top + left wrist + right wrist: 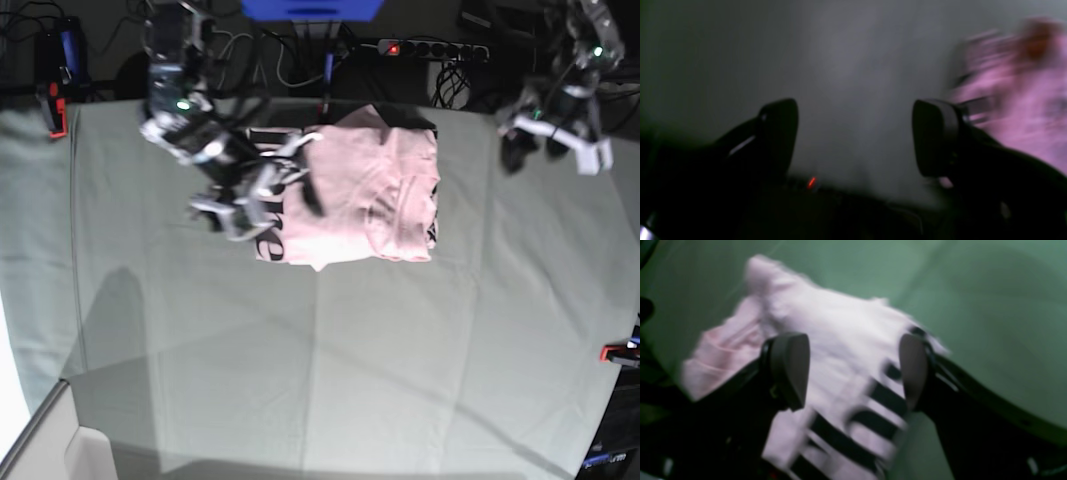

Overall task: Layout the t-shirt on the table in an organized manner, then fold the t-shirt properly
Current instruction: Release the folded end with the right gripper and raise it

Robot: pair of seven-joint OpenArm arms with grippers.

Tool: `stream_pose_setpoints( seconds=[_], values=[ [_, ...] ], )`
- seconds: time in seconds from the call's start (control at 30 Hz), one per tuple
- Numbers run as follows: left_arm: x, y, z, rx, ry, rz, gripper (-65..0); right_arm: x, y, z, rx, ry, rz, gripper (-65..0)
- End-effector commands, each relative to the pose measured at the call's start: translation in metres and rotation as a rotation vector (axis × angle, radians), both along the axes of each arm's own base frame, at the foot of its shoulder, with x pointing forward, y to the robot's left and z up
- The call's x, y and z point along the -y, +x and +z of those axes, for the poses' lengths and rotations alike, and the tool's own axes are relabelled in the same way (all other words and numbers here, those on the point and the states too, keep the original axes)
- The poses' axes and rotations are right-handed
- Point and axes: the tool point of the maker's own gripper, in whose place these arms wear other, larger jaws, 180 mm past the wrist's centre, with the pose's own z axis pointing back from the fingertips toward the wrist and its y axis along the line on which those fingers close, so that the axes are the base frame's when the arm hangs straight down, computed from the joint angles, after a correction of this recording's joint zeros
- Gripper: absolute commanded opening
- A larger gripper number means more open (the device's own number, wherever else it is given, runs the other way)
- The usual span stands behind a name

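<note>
The pale pink t-shirt (365,185) lies folded into a rough rectangle at the far middle of the table (300,350), with black lettering showing along its left edge. My right gripper (300,172) hovers over that left edge, open. In the right wrist view its fingers (790,370) stand wide apart above the lettered t-shirt (846,340), gripping nothing. My left gripper (518,150) is off to the shirt's right, over bare cloth. In the blurred left wrist view the left gripper (857,138) is open and empty, with the t-shirt (1023,110) to the right.
Red clamps sit at the table's left edge (57,115) and right edge (620,352). A power strip (430,48) and cables lie behind the table's far edge. The grey-green cloth stretches wide in front of the shirt.
</note>
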Motion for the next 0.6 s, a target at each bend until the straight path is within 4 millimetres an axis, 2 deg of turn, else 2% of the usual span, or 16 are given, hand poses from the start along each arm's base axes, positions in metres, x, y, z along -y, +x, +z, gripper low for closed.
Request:
stream_pose_setpoints(
  seconds=[0.0,0.03,0.17,0.33,0.43,0.57],
  values=[
    [0.013,0.006,0.009,0.034,-0.01,-0.029,-13.4,0.004,0.005,0.015,0.049,0.026,-0.023,-24.3],
    [0.026,0.017,0.016,0.062,-0.02,-0.061,-13.4,0.016,0.005,0.015,0.049,0.012,-0.051,-24.3],
    [0.077,0.038,0.021,0.097,-0.077,-0.175,-13.4,0.047,0.005,0.019,0.06,-0.027,-0.128,-24.3],
    [0.131,0.04,0.021,0.099,-0.137,-0.303,-13.4,0.071,-0.002,0.017,0.05,-0.059,-0.186,-24.3],
    [0.145,0.043,0.02,0.1,-0.155,-0.337,-13.5,0.084,-0.005,0.015,0.041,-0.074,-0.217,-24.4],
    [0.146,0.037,0.002,0.048,-0.172,-0.332,-13.6,0.091,-0.01,0.011,0.028,-0.082,-0.234,-24.4]
  ],
)
